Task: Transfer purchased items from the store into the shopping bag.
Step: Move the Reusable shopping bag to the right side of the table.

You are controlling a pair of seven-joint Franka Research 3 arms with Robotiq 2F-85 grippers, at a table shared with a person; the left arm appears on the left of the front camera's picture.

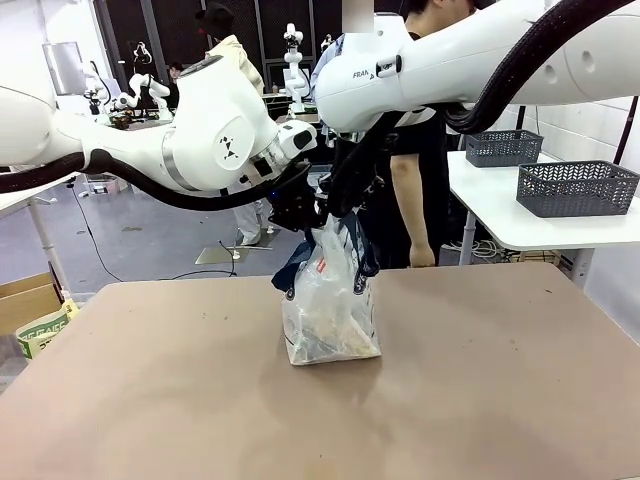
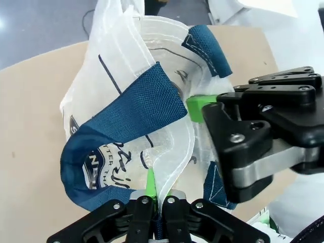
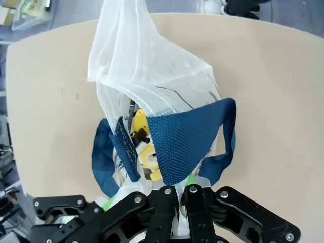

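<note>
The left gripper (image 2: 156, 196) is pinched tight on the translucent rim of the shopping bag (image 1: 331, 300). The bag stands upright with its base on the table (image 1: 140, 400), about midway between the left and right edges. Yellow and dark purchased items (image 3: 144, 147) lie inside. The right gripper (image 3: 177, 192) is clamped on the rim just beside the left one, and the 2 grippers are close together.

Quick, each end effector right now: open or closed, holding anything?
Left end effector: closed on the bag at its top edge.
Right end effector: closed on the bag's top edge.
</note>
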